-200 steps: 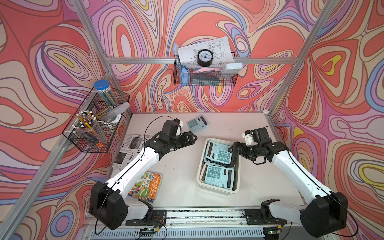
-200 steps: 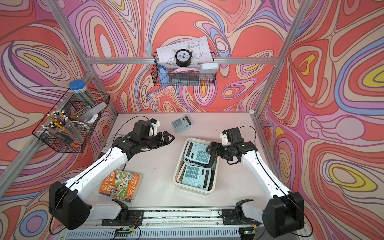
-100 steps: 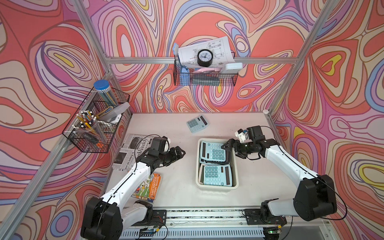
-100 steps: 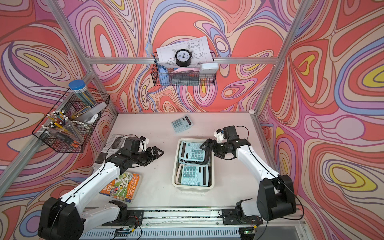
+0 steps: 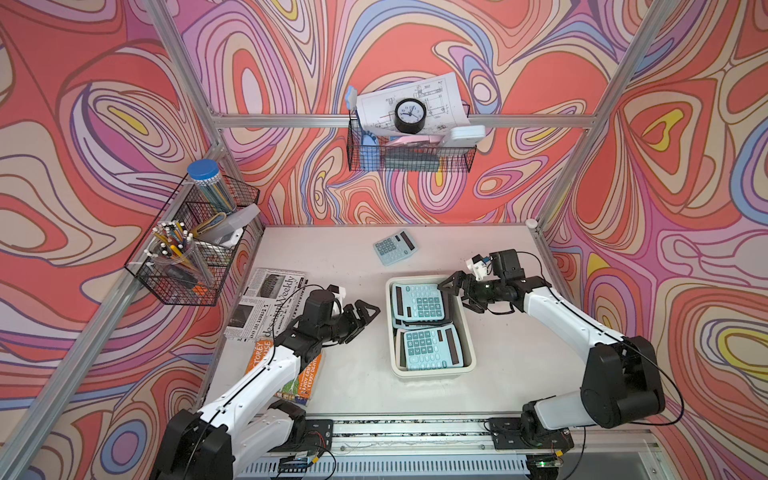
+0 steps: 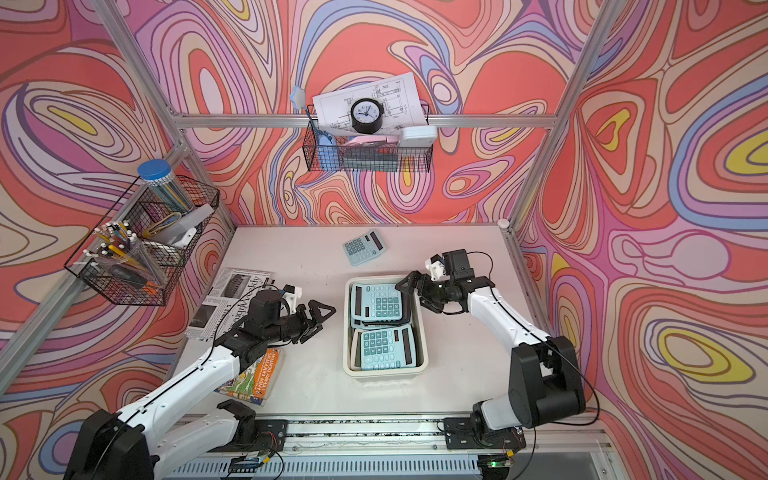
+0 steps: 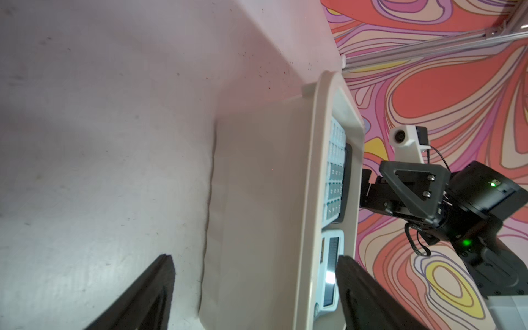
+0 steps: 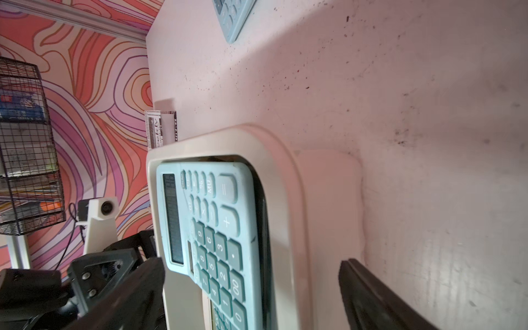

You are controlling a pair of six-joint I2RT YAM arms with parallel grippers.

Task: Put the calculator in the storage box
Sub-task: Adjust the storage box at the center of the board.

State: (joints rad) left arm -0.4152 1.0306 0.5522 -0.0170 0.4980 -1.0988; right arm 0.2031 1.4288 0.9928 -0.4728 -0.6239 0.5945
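The calculator [image 5: 395, 248] [image 6: 364, 248] not yet boxed lies flat and face up on the bench [image 5: 332, 386], near the back wall and well apart from the storage box [image 5: 434, 371] [image 6: 386, 371]; neither arm is near it. You see only its corner in the right wrist view [image 8: 233, 17].

The storage box stands in the middle of the bench with its long side running front to back. Inside it you have a far calculator [image 5: 419, 301] and a near calculator [image 5: 430, 349], both face up and filling the tub end to end.

Your left end effector [image 5: 365, 322] [image 6: 324, 320] hangs beside the box's left wall, apart from it, with the jaws spread wide and nothing between them. In the left wrist view its fingers [image 7: 148, 294] frame that wall [image 7: 257, 200].

Your right end effector [image 5: 453, 296] [image 6: 411, 296] sits at the box's right rim by the far corner, gaping wide and holding nothing. In the right wrist view the rim [image 8: 288, 200] runs between its fingers [image 8: 371, 294], with the far calculator [image 8: 211, 228] just inside; you cannot tell whether a finger touches the rim.

A newspaper [image 5: 268, 303] and a book [image 5: 305, 376] lie under your left arm
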